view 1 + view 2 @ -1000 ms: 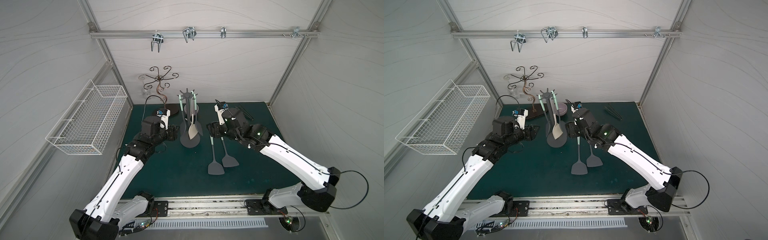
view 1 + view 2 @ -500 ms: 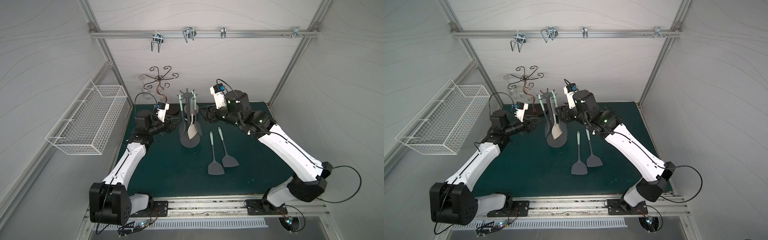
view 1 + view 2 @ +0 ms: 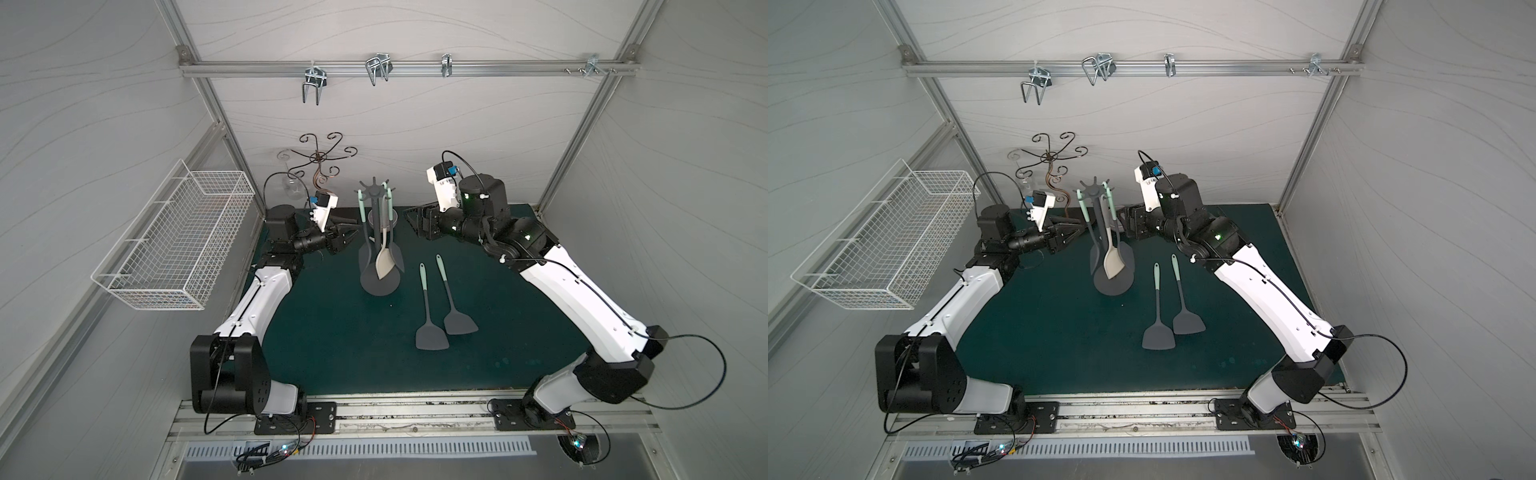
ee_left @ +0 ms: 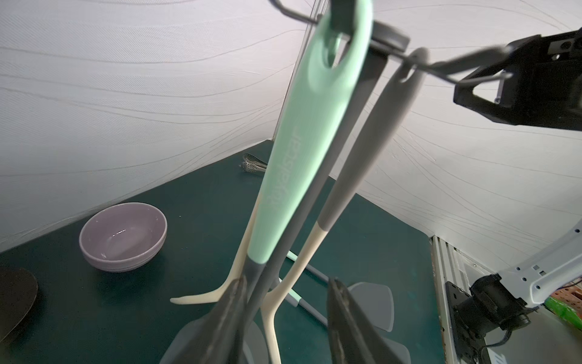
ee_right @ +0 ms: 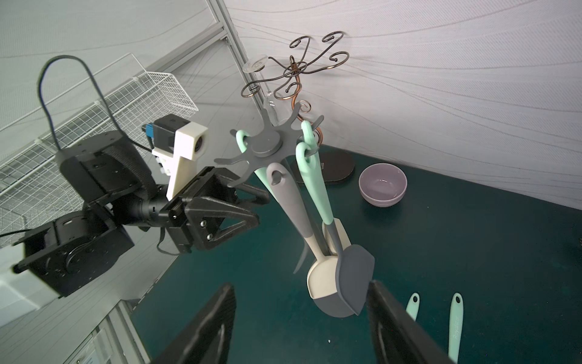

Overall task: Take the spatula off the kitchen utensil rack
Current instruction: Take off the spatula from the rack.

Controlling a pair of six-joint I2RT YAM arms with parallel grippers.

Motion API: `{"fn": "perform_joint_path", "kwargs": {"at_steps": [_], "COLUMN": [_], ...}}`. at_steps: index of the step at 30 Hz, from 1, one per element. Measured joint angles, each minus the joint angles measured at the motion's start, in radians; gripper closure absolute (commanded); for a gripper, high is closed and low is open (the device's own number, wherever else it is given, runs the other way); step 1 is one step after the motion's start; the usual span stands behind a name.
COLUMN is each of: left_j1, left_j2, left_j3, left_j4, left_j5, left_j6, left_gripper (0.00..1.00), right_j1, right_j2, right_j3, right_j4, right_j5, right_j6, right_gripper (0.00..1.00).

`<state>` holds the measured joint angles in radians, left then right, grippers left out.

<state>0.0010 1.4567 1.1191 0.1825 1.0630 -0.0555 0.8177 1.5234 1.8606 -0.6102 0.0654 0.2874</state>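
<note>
In both top views the rack (image 3: 376, 232) stands upright at the back middle of the table (image 3: 332, 353). The spatula (image 3: 362, 210) hangs by its mint handle from a peg on the side facing the left end effector (image 3: 353, 233). That end effector lies level, tips just beside the handle, jaws apart and gripping nothing. The right end effector (image 3: 412, 222) hovers near the opposite side, likewise open and empty. Judged step: approach for the grasp; lift-off is not yet begun. Two loose spatulas (image 3: 432, 338) lie on the table, well apart from the rack base. In the left wrist view the spatula (image 4: 302, 141) hangs by its handle loop, and its dark neck appears to lie against one of the fingers (image 4: 226, 315). The pole and a beige neck show through the gap; whether they sit between the fingers cannot be told. The next move calls for closing on the mint handle alone, then raising the loop over the peg tip. A bowl (image 4: 126, 261) stands clear behind. In the right wrist view the fingers (image 5: 217, 318) stand wide apart. Utensils crowd the hub (image 5: 264, 146), so room there is tight; open table lies in front.
</note>
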Motion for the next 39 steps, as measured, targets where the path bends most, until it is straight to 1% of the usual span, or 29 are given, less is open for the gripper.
{"fn": "perform_joint_path", "kwargs": {"at_steps": [4,7,15,19,22,27,29,33,34,39], "left_j1": [0.001,0.001,0.0,-0.006,-0.011,-0.011,-0.011,-0.014,-0.014,-0.014], "left_j2": [0.072,0.107,0.141,0.15,0.156,0.158,0.156,0.147,0.145,0.114], "left_j3": [0.082,0.116,0.121,0.121,0.121,0.127,0.132,0.141,0.141,0.141], "left_j4": [0.0,0.018,0.072,0.08,0.079,0.062,0.06,0.032,0.022,-0.06], "left_j5": [0.042,0.072,0.129,0.143,0.149,0.155,0.169,0.168,0.167,0.15], "left_j6": [0.0,-0.013,-0.071,-0.08,-0.085,-0.07,-0.069,-0.053,-0.05,-0.005], "left_gripper": [0.57,0.58,0.58,0.59,0.64,0.85,0.88,0.98,1.0,1.0], "right_j1": [0.0,0.0,-0.008,-0.009,-0.009,-0.011,-0.013,-0.017,-0.018,-0.02], "right_j2": [0.0,0.0,0.0,0.0,0.0,0.0,0.0,0.0,0.0,-0.004], "right_j3": [0.0,0.0,0.0,0.0,0.0,-0.006,-0.012,-0.024,-0.026,-0.041], "right_j4": [0.0,0.0,-0.001,-0.001,-0.001,0.0,0.001,0.0,0.001,0.004], "right_j5": [0.0,0.0,0.0,0.0,0.0,0.0,0.0,0.0,0.0,0.0], "right_j6": [0.0,0.0,0.0,0.0,0.0,0.0,0.0,0.0,0.0,0.0], "right_gripper": [0.32,0.32,0.32,0.32,0.32,0.32,0.32,0.32,0.32,0.32]}}
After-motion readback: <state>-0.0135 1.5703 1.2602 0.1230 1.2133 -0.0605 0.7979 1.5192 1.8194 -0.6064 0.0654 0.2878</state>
